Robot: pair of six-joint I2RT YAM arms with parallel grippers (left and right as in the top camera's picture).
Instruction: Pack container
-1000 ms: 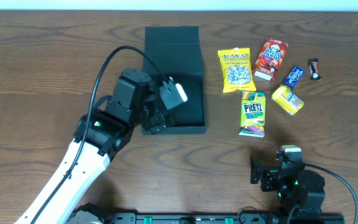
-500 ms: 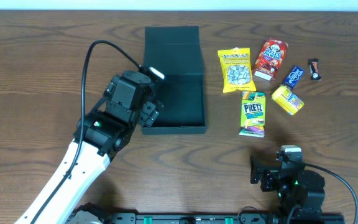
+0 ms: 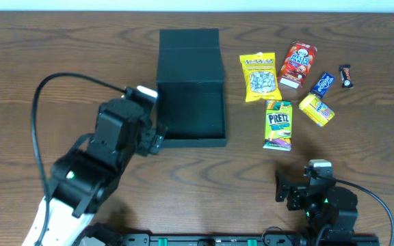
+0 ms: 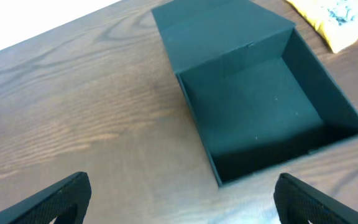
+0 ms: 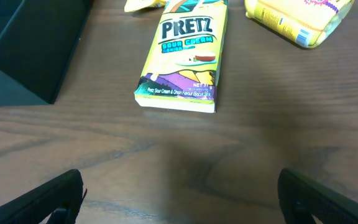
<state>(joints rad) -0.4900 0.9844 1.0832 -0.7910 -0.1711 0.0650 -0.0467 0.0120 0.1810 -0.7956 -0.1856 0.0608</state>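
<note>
The black container (image 3: 193, 142) lies open and empty at the table's centre, with its flap lid (image 3: 189, 48) folded back flat behind it. It also shows in the left wrist view (image 4: 260, 106). My left gripper (image 3: 152, 137) is open and empty, just left of the container's front-left corner. In the left wrist view (image 4: 182, 205) its fingers hang over bare wood. My right gripper (image 3: 299, 188) is open and empty near the front edge, below a Pretz box (image 3: 278, 124). The right wrist view shows the gripper (image 5: 182, 199) and the Pretz box (image 5: 182, 59).
Right of the container lie a yellow nut bag (image 3: 260, 77), a red packet (image 3: 297, 65), a blue bar (image 3: 322, 84), a small dark bar (image 3: 347, 76) and a yellow packet (image 3: 317, 109), the last also in the right wrist view (image 5: 300, 18). The left arm's cable loops over the left side.
My left arm has drawn back from over the container's left wall toward the front left. The container and snacks have stayed put. The right arm has not moved.
</note>
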